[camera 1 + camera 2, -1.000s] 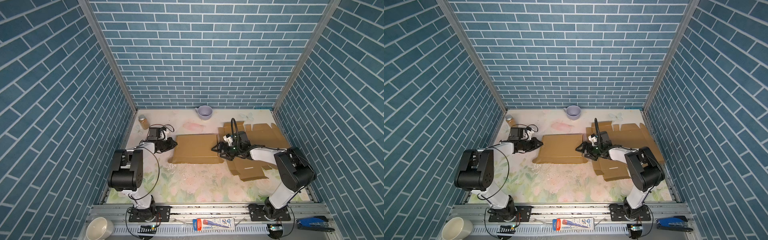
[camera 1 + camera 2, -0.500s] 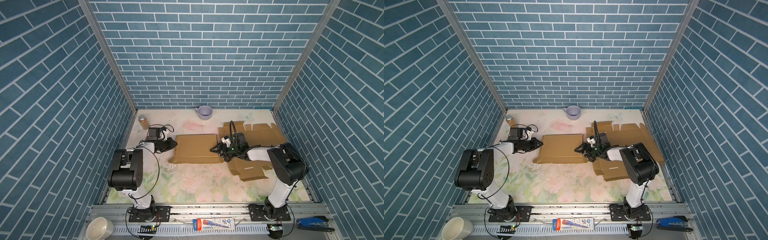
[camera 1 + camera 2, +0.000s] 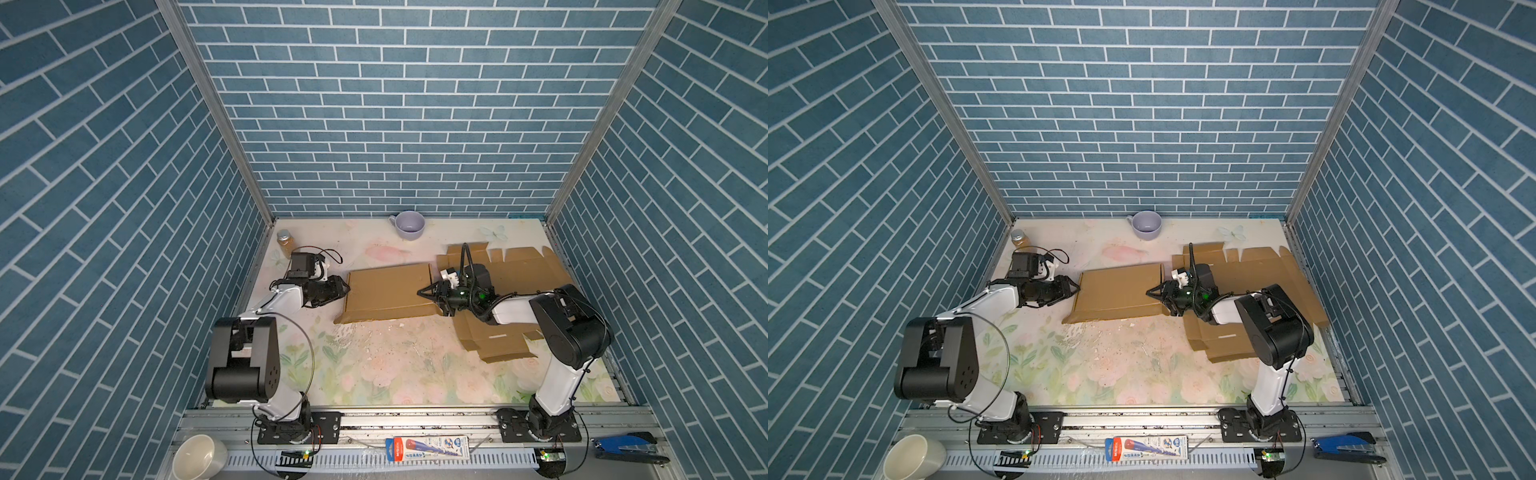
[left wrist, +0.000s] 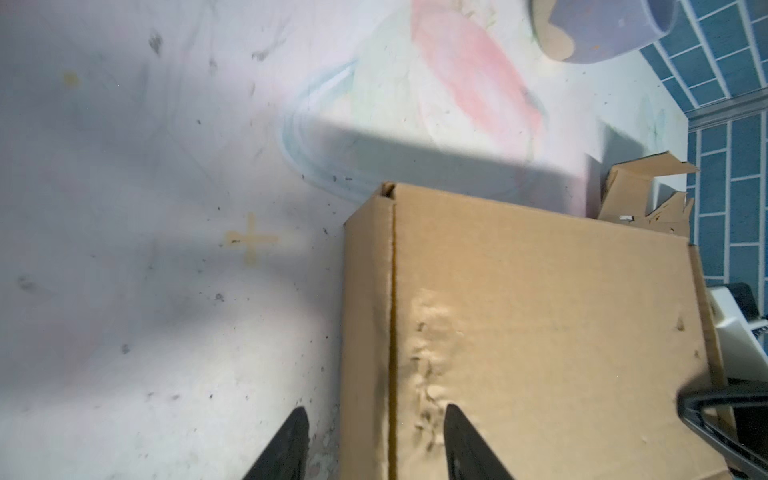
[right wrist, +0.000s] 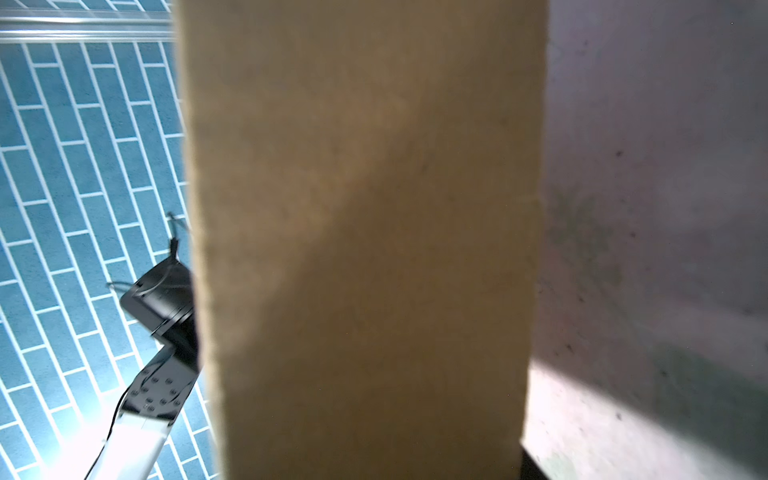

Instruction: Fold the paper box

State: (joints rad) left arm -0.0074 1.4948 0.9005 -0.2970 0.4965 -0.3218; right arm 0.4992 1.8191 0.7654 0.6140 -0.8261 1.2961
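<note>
The paper box [image 3: 386,291] [image 3: 1117,293] is a brown cardboard box standing folded up, its top closed, on the flowered mat, mid-table. My left gripper [image 3: 345,289] [image 3: 1076,291] is at its left edge. In the left wrist view the left gripper [image 4: 375,409] is open. One fingertip [image 4: 451,409] is over the box's dented top [image 4: 540,311], the other over the mat. My right gripper [image 3: 426,293] [image 3: 1154,293] is at the box's right edge. In the right wrist view a cardboard wall [image 5: 365,249] hides its fingers, so its grip cannot be told.
Flat cardboard sheets [image 3: 523,266] lie at the right under the right arm, another [image 3: 494,340] nearer the front. A lilac cup [image 3: 409,224] stands by the back wall and a small bottle [image 3: 284,243] at the back left. A white cup [image 3: 199,457] and a blue stapler [image 3: 627,446] sit on the front rail.
My left gripper's fingers have spread apart at the box's left edge. The right arm has drawn in closer to the box's right edge. The box has hardly shifted.
</note>
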